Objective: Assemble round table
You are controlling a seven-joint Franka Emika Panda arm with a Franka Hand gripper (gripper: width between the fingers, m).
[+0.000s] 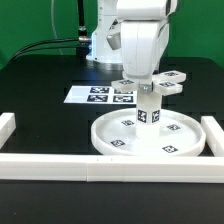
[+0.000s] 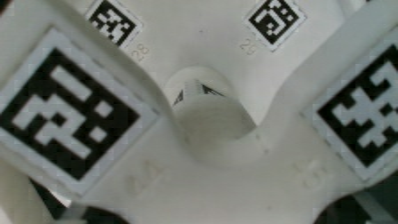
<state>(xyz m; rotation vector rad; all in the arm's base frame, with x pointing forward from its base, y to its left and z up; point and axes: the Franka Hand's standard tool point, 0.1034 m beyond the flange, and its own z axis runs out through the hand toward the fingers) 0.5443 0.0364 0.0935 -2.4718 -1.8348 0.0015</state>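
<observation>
The large round rimmed disc [image 1: 120, 140] lies flat at the front of the table. The short thick post [image 1: 150, 113] stands upright on its middle. The small cross-shaped piece [image 1: 166, 83] sits at the top of the post, its tagged arms sticking out to the exterior view's left and right. My gripper [image 1: 146, 88] comes straight down on it and is closed around its middle. In the wrist view the cross-shaped piece [image 2: 210, 120] fills the frame, very close, with tagged arms at the left and right. My fingertips are hidden there.
The marker board [image 1: 92, 95] lies flat behind the disc. White border rails run along the front [image 1: 90, 167], the left [image 1: 7, 128] and the right [image 1: 212, 137] of the black table. The arm's base and cables stand at the back.
</observation>
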